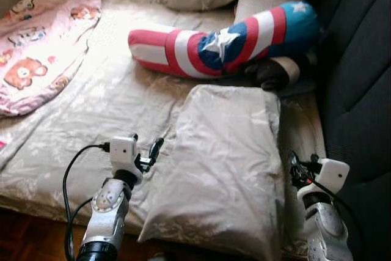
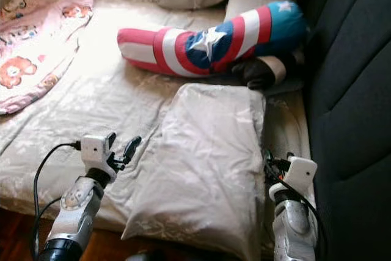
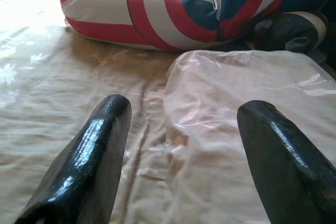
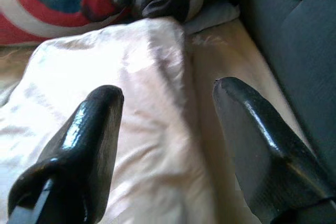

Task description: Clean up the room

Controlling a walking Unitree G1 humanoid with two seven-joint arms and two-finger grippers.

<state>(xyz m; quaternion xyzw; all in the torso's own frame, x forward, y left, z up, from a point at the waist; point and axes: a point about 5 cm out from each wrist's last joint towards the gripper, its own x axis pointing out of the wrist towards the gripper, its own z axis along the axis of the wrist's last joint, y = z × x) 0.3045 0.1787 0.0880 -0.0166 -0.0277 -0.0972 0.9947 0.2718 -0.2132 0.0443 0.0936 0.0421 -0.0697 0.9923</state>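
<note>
On bed, near edge: beige pillow [image 1: 223, 169] lying flat between both arms.
Pillow is a rectangular, satiny, wrinkled case with faint leaf pattern, matching the bed sheet [image 1: 91, 114]. Left gripper [image 3: 178, 150] spread wide at its left edge; right gripper [image 4: 168, 129] spread wide at its right edge, beside the dark padded headboard [image 1: 360, 71]. Beyond: long red-white-blue shield-print bolster [image 1: 226, 38], pink bear-print blanket [image 1: 36, 47] far left.
</note>
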